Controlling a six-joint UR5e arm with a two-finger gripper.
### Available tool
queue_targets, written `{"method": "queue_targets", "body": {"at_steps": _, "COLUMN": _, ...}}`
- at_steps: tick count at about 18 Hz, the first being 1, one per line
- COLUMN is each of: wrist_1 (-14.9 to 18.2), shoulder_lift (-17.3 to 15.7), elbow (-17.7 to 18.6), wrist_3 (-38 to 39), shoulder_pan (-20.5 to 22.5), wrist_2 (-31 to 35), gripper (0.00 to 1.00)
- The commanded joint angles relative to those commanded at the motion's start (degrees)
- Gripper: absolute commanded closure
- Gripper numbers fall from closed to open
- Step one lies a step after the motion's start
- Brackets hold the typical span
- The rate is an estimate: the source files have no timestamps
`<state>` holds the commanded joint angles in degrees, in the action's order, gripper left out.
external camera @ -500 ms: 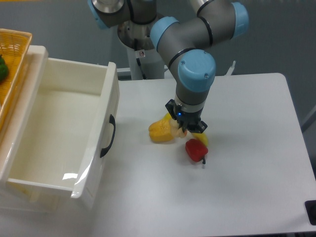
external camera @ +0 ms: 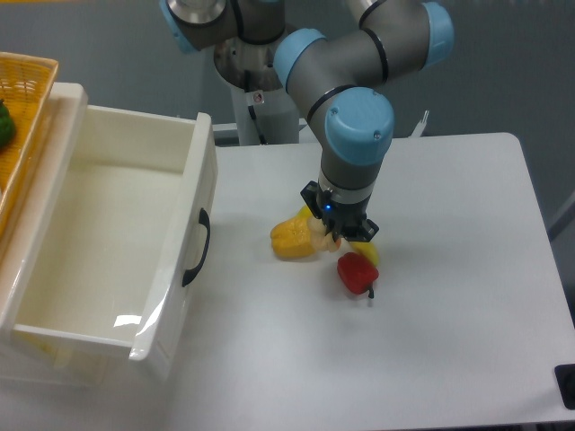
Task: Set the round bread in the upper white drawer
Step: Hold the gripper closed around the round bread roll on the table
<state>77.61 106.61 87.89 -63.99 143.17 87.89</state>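
Note:
My gripper (external camera: 338, 235) is well above the table, in the picture in the middle of a small cluster of food. A pale tan bit (external camera: 323, 241) shows between its fingers; it looks like the round bread, mostly hidden under the gripper. Whether the jaws hold it I cannot tell. The upper white drawer (external camera: 199, 171) stands pulled open at the left, its inside bare and its black handle (external camera: 199, 248) facing the gripper.
A yellow-orange pepper (external camera: 292, 239) lies on the table, left of the gripper in the picture. A red pepper (external camera: 357, 273) and a small yellow piece (external camera: 367, 255) lie at its lower right. A woven yellow basket (external camera: 27, 81) with something green (external camera: 4, 122) sits at the far left.

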Motion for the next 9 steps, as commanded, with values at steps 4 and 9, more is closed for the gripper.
{"method": "queue_targets", "body": {"at_steps": 4, "wrist_1": 0.1, "shoulder_lift": -0.1, "elbow": -0.3, "wrist_3": 0.0, "shoulder_pan": 0.0, "wrist_2": -0.2, "gripper": 1.00}}
{"method": "queue_targets", "body": {"at_steps": 9, "wrist_1": 0.0, "shoulder_lift": -0.9, "elbow": -0.4, "wrist_3": 0.0, "shoulder_pan": 0.0, "wrist_2": -1.0, "gripper": 1.00}}
